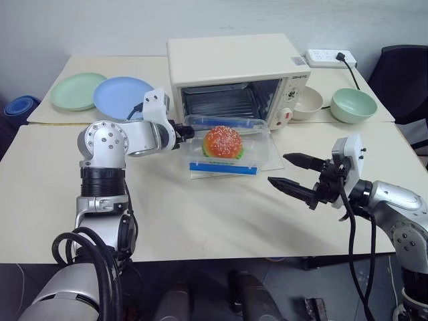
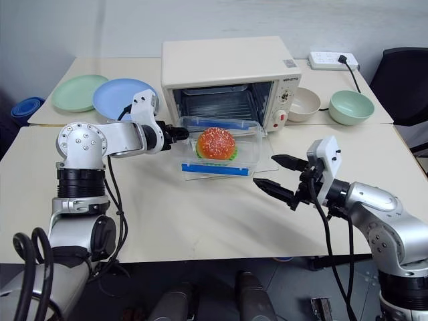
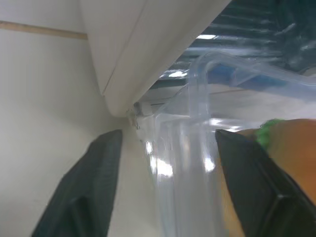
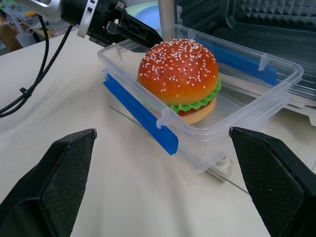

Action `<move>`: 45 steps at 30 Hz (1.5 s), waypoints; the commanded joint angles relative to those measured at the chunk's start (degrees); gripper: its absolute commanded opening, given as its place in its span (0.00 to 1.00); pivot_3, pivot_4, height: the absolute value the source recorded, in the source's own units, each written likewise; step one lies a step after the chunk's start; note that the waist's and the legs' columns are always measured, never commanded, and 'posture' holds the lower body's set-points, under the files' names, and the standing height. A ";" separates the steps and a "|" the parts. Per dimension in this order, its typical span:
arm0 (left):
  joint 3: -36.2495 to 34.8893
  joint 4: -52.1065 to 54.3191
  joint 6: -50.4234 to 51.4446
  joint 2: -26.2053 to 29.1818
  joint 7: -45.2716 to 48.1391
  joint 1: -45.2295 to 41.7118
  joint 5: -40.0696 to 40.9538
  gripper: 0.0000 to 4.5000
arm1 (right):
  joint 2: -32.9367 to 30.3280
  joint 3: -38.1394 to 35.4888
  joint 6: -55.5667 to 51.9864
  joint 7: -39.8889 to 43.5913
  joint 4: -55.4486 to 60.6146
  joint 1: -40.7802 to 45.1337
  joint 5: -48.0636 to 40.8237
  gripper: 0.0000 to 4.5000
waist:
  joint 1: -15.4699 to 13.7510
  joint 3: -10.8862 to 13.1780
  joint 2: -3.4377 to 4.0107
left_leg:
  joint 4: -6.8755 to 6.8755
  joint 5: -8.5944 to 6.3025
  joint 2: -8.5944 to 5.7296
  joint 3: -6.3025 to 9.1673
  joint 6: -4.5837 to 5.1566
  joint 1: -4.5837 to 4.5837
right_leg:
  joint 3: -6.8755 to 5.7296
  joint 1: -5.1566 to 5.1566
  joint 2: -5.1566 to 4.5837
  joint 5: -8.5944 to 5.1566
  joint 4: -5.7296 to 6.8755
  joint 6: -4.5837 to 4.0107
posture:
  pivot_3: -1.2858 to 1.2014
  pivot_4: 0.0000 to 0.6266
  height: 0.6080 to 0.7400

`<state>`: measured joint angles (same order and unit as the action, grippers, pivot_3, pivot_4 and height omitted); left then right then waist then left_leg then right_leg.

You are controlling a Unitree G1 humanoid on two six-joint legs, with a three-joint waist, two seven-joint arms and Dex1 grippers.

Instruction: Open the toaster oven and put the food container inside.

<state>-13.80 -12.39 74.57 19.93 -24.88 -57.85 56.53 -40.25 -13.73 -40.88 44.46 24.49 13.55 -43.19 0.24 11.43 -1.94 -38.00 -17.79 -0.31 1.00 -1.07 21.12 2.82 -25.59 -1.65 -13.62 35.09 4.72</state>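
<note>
So the oven [image 1: 237,73] door is already down and the container [image 1: 227,148] with the burger is sitting on the table [image 1: 200,221] right in front of the opening, on or just at the edge of the dropped glass door. Can't quite tell how much of it rests on the door versus the table.

The key thing here: the container's long axis runs side to side, parallel to the oven front, so the cavity is straight behind its long edge. It just needs to slide back, away from the robot.

The left gripper [image 1: 184,130] is at the container's left short end. In the left wrist view its fingers [image 3: 101,192] are spread with the clear corner wall between them, one finger outside and one over the inside, not clamped down as far as I can see. So it's straddling the rim, not pinching it.

The right gripper [image 1: 293,172] is wide open, holding nothing, hanging just off the right end and a bit nearer the robot. It points left toward the box.

Left is clearly nearer. My guess is the right one has to close in on its end before any push goes straight.
</note>
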 commanded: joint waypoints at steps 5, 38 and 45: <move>-10.66 16.98 -1.64 8.47 21.46 8.78 10.04 0.68 | 0.45 0.57 0.19 -1.14 4.58 -0.51 -1.67 1.00 | 0.58 0.00 0.01 | 0.02 -0.01 0.17 -0.06 -0.17 -0.04 | 0.10 -0.04 -0.10 -0.05 0.00 -0.08 | 0.52 0.24 1.00; 15.17 -0.93 -41.75 6.81 63.63 11.50 -32.12 0.00 | 21.21 19.81 18.49 -13.59 -33.60 26.90 27.61 0.01 | 1.50 0.01 0.01 | -0.03 0.00 0.05 -0.22 0.36 0.07 | 0.31 -0.10 -0.20 0.17 -0.07 0.11 | 0.52 0.24 1.00; 11.70 -11.20 -49.45 1.72 57.29 4.74 -36.08 0.00 | 28.23 17.84 30.13 -17.00 -53.93 38.91 32.23 0.01 | 1.70 0.00 0.02 | 0.02 0.03 0.12 -0.29 0.32 0.14 | 0.32 -0.22 -0.16 0.32 0.09 0.09 | 0.52 0.24 1.00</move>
<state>-0.30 -23.17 27.27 21.92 33.57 -51.52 21.26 -12.33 5.86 -14.03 27.91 -27.93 50.95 -11.59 1.95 11.43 -1.93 -37.97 -17.76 -0.20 0.69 -0.75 21.29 3.14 -25.84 -1.83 -13.30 35.19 4.81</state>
